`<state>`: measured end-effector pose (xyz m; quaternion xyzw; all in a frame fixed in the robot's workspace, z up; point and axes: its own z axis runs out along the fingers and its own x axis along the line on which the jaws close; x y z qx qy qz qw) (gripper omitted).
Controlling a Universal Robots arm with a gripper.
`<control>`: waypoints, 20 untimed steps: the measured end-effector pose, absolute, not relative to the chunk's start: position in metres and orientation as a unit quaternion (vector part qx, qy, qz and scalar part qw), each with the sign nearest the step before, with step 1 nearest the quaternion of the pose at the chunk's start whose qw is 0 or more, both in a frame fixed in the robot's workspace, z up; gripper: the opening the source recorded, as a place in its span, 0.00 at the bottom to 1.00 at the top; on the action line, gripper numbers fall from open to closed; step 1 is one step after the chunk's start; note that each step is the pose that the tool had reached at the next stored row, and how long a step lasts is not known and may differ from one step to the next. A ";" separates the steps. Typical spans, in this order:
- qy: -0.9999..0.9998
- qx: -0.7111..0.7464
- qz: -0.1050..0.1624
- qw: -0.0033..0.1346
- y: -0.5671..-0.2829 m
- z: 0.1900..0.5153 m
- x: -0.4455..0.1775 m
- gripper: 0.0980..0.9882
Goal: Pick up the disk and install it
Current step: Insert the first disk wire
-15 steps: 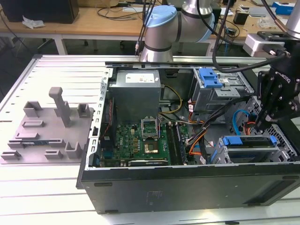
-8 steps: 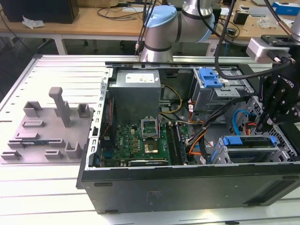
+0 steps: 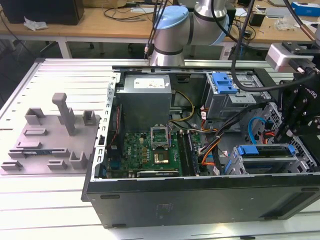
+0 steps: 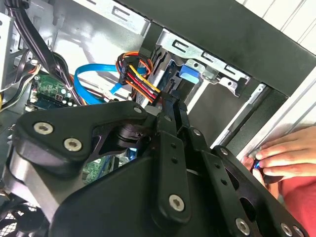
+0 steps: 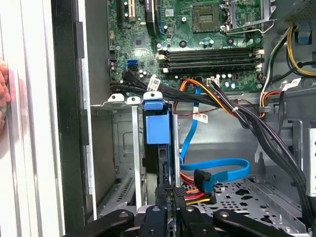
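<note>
The disk [image 5: 158, 126], framed in blue, stands on its edge in a slot of the metal drive cage [image 5: 123, 148]. The cage sits inside the open computer case [image 3: 200, 200], in the near corner at the exterior view's right. There the disk [image 3: 265, 150] shows as a blue strip along the top of the cage.

The claw [image 5: 170, 197] is at the outer end of the disk and in one line with it. It is touching the disk or just beside it. Whether it is clenched on the disk or released, I cannot tell.

The exterior view gives part of the desk [image 3: 50, 210], with a grey fixture plate [image 3: 50, 135] lying on it at the exterior view's left, beside the case. A second blue part [image 3: 223, 82] sits on the upper cage.

The first wrist view looks down on the green mainboard [image 5: 197, 39] and a looped blue cable [image 5: 217, 170] beside the cage. In the second wrist view a person's hand [image 4: 281, 155], with a red sleeve, rests at the outer edge of the case, near the black body of the claw [image 4: 170, 103].

As for writing, small white tags [image 5: 200, 117] hang on the cables and a white label [image 3: 150, 83] is on the power supply. I cannot make out their print.
</note>
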<state>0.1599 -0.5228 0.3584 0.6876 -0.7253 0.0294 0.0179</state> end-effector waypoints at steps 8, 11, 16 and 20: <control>-0.725 0.688 0.029 0.018 -0.526 0.358 0.159 0.08; -0.725 0.688 0.029 0.018 -0.526 0.357 0.159 0.08; -0.725 0.688 0.029 0.018 -0.526 0.355 0.159 0.08; -0.725 0.688 0.029 0.018 -0.526 0.355 0.159 0.08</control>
